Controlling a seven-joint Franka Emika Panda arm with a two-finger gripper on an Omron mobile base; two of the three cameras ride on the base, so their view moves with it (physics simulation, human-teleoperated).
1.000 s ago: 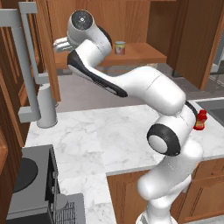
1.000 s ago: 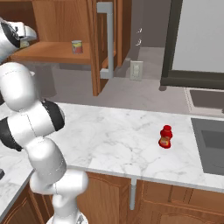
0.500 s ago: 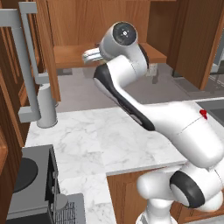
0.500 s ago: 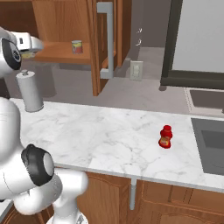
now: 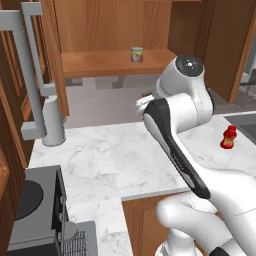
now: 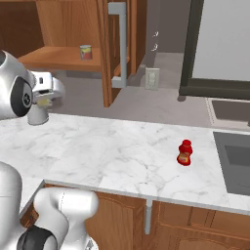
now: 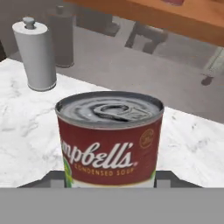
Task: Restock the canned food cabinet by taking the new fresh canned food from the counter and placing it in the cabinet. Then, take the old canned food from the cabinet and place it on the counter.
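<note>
We find the claw (image 7: 109, 180) closed on the tall silver-topped can with a red-over-yellow-green label (image 7: 109, 140), held upright above the white marble bench (image 7: 26, 131). The squat orange-red can (image 5: 137, 54) stands on the brown wooden cabinet's shelf (image 5: 90, 64), at twelve o'clock in the left base view. We judge the second step in hand. The next move calls for lowering the held can onto bare bench, clear of the grey cylinder (image 7: 36, 54) at ten o'clock, then releasing.
</note>
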